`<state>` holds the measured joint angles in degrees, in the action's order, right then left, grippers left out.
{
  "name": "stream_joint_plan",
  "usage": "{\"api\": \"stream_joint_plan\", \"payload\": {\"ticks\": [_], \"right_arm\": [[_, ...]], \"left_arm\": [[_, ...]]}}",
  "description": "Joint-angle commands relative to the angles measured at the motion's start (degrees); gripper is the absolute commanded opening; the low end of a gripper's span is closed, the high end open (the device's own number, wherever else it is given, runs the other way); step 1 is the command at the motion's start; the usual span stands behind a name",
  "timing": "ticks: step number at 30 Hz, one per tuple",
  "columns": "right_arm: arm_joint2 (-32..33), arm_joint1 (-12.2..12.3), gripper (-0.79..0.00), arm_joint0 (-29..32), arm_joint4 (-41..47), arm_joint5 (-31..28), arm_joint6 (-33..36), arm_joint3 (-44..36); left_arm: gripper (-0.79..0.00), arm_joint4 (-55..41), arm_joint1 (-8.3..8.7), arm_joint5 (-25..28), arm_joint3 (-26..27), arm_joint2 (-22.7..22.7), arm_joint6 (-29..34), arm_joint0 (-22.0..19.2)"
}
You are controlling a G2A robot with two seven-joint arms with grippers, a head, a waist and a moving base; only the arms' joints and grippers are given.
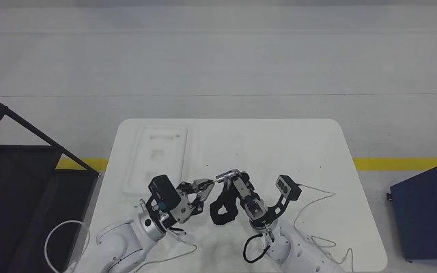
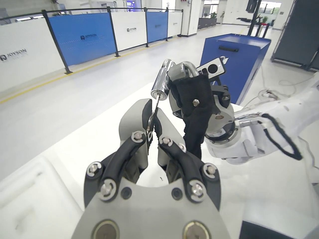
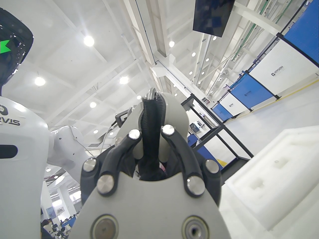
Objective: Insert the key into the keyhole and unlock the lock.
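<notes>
- The lock (image 2: 161, 82) is a small chromed padlock: hard, smooth, probably slippery and weighty for its size. It seems best gripped at the shackle end, which leaves the keyhole (image 2: 158, 96) free.
- The key (image 2: 152, 114) is thin, flat and stiff, and likely light. It could twist between the pads if pushed off-axis, so a hold on the bow suits it.
- The left hand (image 2: 151, 120) is clamped on the key's bow, and the blade sticks out past its fingertips.
- The right hand (image 3: 153, 105) is closed on the lock's shackle end through black padding and holds it up off the desk (image 1: 287, 150).
- The key's tip touches the keyhole face and seems just entered; how deep cannot be told.
- In the top view the two hands meet just below the frame's middle, with the lock between them.
- A white foam tray (image 1: 160, 153) lies left of centre, its near right corner overlapped by the left hand's camera in the top view.
</notes>
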<state>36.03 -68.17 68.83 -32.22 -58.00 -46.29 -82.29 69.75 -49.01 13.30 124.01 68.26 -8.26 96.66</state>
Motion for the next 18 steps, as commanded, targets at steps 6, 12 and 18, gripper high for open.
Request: {"api": "stream_joint_plan", "payload": {"ticks": [6,12,18], "right_arm": [[0.0,0.0,-0.785,0.0,0.0,0.0,0.0,0.0],[0.0,0.0,-0.785,0.0,0.0,0.0,0.0,0.0],[0.0,0.0,-0.785,0.0,0.0,0.0,0.0,0.0]], "left_arm": [[-0.785,17.03,-1.24,-14.67,0.3,-3.97,-2.32,0.88],[-0.785,29.86,-2.48,-24.51,-1.47,-8.13,-4.55,0.7],[-0.785,41.66,-3.96,-33.73,-4.72,-12.23,-5.09,-0.44]]}}
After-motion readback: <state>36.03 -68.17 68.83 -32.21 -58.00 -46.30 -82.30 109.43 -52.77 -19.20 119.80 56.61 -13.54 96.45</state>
